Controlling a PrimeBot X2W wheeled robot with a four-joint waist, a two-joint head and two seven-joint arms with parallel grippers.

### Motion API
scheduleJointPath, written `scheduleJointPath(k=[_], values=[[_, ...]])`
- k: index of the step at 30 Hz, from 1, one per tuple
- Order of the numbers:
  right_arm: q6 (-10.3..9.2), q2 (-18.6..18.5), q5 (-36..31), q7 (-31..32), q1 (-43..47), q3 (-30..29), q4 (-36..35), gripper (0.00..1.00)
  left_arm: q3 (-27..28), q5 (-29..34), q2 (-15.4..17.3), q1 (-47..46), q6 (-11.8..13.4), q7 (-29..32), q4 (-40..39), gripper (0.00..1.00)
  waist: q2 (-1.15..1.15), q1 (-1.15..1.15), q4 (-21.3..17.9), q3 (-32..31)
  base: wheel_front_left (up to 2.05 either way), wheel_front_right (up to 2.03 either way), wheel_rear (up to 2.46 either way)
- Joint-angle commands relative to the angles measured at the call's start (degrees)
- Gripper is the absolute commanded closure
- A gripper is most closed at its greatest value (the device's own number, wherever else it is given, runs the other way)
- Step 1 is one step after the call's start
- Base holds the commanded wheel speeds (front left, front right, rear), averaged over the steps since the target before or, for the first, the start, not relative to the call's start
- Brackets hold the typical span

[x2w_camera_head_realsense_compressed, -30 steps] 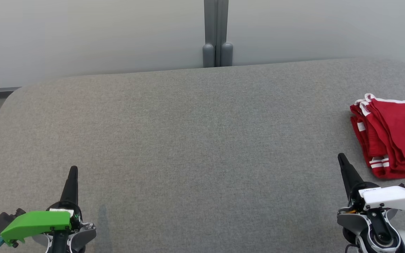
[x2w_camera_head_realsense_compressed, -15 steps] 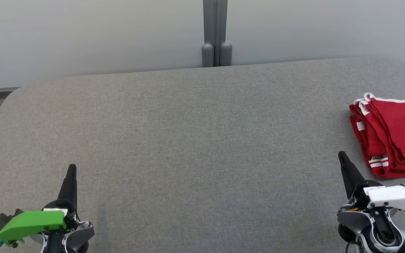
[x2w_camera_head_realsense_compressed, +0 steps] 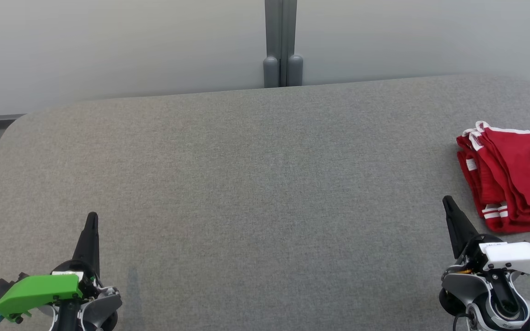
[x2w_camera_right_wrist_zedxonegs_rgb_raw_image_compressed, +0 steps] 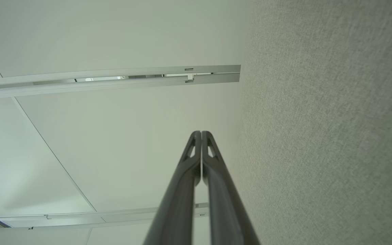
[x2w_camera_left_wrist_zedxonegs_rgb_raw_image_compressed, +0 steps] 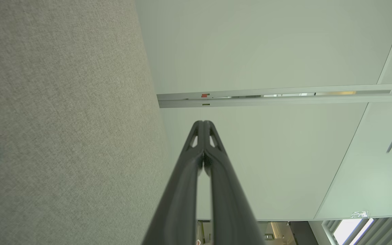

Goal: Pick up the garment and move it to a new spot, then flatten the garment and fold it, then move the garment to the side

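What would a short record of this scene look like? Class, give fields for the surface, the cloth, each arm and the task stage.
surface: table, grey fabric top
cloth: garment, red with white trim, folded, at the table's right side, partly cut off by the head view's edge
left arm: left gripper shut, empty, over the table's near left
right arm: right gripper shut, empty, beside the garment, not touching it
backdrop: pale wall, grey post
task stage: garment looks folded and set aside
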Motion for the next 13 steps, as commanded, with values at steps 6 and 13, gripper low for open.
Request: scheduleJointPath(k=[6, 13], values=[[0.02, -0.2, 0.3, 0.2, -0.4, -0.1, 0.0, 1.0, 0.2, -0.2, 0.0, -1.0, -0.2, 0.2, -0.1, 1.0, 0.0, 0.0, 0.0, 0.0, 0.0, 0.0, 0.0], [0.02, -0.2, 0.3, 0.2, -0.4, -0.1, 0.0, 1.0, 0.2, -0.2, 0.0, -0.9, -0.2, 0.2, -0.1, 1.0, 0.0, 0.0, 0.0, 0.0, 0.0, 0.0, 0.0]])
